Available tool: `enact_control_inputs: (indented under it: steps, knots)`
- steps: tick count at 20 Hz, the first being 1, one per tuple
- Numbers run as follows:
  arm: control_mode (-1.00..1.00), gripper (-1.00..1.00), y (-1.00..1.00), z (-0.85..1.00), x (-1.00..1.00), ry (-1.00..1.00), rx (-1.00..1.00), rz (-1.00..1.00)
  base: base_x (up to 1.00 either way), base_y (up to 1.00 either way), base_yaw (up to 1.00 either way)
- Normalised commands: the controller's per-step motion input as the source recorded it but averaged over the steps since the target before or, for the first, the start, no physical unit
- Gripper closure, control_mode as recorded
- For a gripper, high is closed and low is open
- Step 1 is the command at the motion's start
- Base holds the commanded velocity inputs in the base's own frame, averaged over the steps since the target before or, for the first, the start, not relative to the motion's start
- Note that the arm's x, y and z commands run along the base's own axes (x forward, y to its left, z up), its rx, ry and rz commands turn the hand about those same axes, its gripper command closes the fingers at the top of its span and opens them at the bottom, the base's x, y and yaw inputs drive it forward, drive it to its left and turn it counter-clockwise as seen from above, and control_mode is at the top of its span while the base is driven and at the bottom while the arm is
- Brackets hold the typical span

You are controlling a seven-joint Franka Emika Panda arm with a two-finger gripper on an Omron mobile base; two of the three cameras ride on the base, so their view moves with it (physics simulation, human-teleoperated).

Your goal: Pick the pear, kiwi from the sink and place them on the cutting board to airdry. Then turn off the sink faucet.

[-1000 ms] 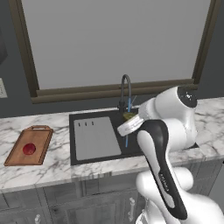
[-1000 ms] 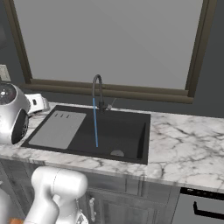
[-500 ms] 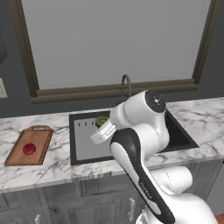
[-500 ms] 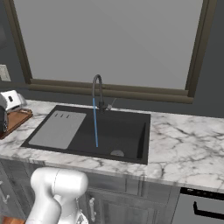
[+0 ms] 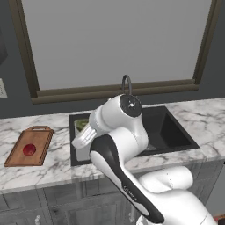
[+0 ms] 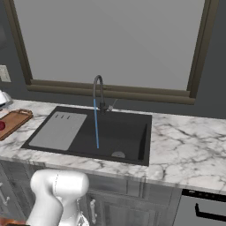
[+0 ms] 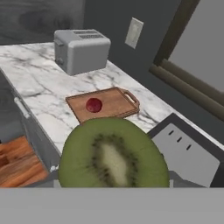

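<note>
My tool (image 5: 81,132) grips the kiwi (image 7: 113,154): in the hand view the cut green face of the fruit sits right in front of the camera, hiding my fingertips, and in the left base view a bit of green shows at the tool's end above the left part of the sink (image 5: 172,132). Beyond the kiwi in the hand view lies the cutting board (image 7: 109,106) on the marble tabletop (image 7: 39,92), its handle loop toward the window wall, with the red pear (image 7: 93,105) resting near its middle. The grey ribbed draining panel (image 7: 186,151) lies just beside the board. A grey toaster (image 7: 81,50) stands farther along the tabletop, well apart from the board. In the right base view the sink faucet (image 6: 99,92) pours a thin blue stream (image 6: 96,126) into the black basin.
</note>
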Motion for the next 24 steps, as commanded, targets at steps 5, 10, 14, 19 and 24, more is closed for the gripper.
enact_control_inputs:
  steps: [5,10,14,19,24]
  knots:
    - [-1.00,1.00,0.28,0.00,0.02,-0.08,-0.02,0.04,0.00,0.00,0.00]
    - [-1.00,1.00,0.42,0.00,0.11,-0.04,-0.04,0.03,0.00,0.00,0.00]
    - [-1.00,1.00,0.49,-0.01,0.23,0.00,-0.04,0.01,0.00,0.00,0.00]
    - [-1.00,1.00,0.47,-0.03,0.19,0.00,-0.05,0.03,0.00,0.00,0.00]
    - [-1.00,1.00,0.38,-0.07,0.23,0.00,-0.04,0.02,0.00,0.00,0.00]
